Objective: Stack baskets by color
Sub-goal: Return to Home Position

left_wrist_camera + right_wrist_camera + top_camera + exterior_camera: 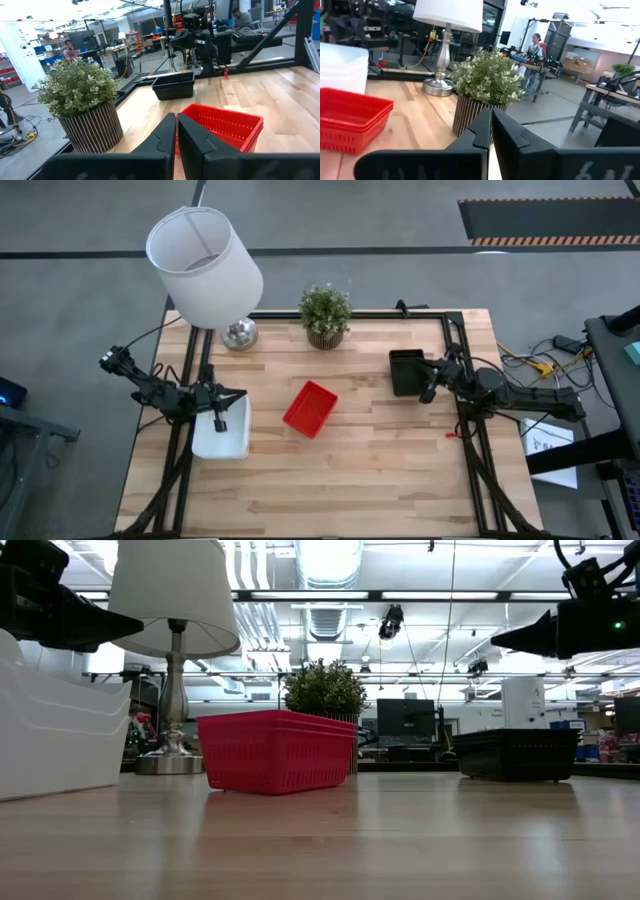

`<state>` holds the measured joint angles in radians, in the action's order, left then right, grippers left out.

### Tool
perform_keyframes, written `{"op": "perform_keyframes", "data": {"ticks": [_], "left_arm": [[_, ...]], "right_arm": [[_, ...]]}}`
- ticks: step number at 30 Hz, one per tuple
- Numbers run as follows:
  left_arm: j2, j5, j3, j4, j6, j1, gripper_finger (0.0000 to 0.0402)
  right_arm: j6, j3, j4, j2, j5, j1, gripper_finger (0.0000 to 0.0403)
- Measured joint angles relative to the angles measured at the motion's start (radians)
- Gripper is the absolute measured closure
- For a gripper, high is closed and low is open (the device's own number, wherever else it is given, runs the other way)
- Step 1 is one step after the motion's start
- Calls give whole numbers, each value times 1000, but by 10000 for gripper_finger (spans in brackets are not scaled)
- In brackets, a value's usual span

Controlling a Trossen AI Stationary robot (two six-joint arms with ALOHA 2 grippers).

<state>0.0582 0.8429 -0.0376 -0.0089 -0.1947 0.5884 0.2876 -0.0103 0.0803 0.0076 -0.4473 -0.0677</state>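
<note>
A nested stack of red baskets [310,408] [275,750] rests on its bottom at mid-table. Black baskets [405,370] [518,753] stand to the right of it, toward the far edge. White baskets [220,437] [50,735] stand at the left. My left gripper [243,394] [176,127] hovers shut above the far edge of the white baskets, pointing level toward the red ones. My right gripper [428,384] [490,125] hovers shut above the right rim of the black baskets, well clear of them in the low view [497,641]. Neither holds anything.
A lamp with a big white shade [205,265] and a small potted plant [325,315] stand along the far edge. Bare wood lies across the near half of the table [350,490]. People show in the room beyond the table.
</note>
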Motion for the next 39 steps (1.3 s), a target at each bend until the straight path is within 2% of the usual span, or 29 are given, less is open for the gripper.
{"op": "perform_keyframes", "data": {"ticks": [7, 39], "left_arm": [[0, 0, 0, 0, 0, 0, 402], [0, 0, 0, 0, -1, 0, 402]], "right_arm": [[1, -5, 12, 34, 1, 0, 394], [1, -10, 5, 35, 2, 0, 394]]}}
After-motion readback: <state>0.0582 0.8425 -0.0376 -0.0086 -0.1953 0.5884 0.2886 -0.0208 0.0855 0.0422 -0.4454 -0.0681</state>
